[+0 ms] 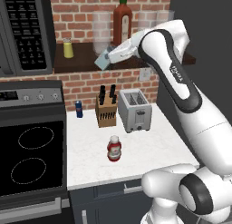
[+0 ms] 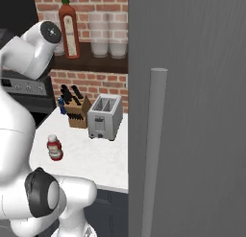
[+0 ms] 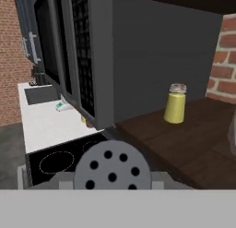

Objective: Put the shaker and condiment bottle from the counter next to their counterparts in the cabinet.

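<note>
- The shaker (image 1: 103, 60) is pale blue-grey with a grey cap pierced by holes. It is tilted and held up at the front edge of the shelf, off the worktop.
- The condiment bottle (image 1: 114, 148) is squat and red with a white cap. It stands upright on the white worktop, in front of the toaster.
- The yellow shaker (image 1: 68, 48) stands upright on the left part of the cabinet (image 1: 81, 60), a dark wooden shelf.
- The tall red-brown bottle (image 1: 122, 22) with a green cap stands upright at the brick back wall.
</note>
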You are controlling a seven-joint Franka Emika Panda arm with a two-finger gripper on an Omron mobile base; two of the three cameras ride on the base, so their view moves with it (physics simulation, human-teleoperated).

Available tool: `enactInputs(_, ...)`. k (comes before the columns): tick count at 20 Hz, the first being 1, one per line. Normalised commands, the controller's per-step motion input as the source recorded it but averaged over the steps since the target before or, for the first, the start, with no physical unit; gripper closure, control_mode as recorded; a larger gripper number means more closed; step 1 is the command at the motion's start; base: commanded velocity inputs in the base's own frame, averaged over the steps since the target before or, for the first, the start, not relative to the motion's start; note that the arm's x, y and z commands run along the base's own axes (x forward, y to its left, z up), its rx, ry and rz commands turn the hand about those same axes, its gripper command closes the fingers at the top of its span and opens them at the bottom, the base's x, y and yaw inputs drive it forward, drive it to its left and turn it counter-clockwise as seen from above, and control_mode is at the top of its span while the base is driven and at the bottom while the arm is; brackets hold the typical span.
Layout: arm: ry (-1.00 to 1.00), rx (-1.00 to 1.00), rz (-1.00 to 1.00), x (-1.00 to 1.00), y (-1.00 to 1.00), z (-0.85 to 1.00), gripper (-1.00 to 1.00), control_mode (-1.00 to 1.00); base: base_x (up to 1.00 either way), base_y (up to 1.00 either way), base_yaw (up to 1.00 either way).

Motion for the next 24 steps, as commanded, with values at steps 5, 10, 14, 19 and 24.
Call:
enactInputs(5, 0.03, -0.03, -0.26, 0.22, 0.05, 0.23, 1.0, -1.0, 0.0, 0.0, 0.0)
enactInputs(10, 0.01, 0.0, -0.09, 0.06, 0.03, 0.02, 1.0, -1.0, 0.0, 0.0, 0.0)
enactInputs(14, 0.04, 0.0, 0.0, 0.1, 0.0, 0.0, 1.0, -1.0, 0.0, 0.0, 0.0)
enactInputs(19, 0.28, -0.03, -0.11, 0.33, 0.0, 0.0, 1.0, -1.0, 0.0, 0.0, 0.0)
enactInputs(24, 0.32, -0.09, -0.18, 0.34, 0.0, 0.02, 1.0, -1.0, 0.0, 0.0, 0.0)
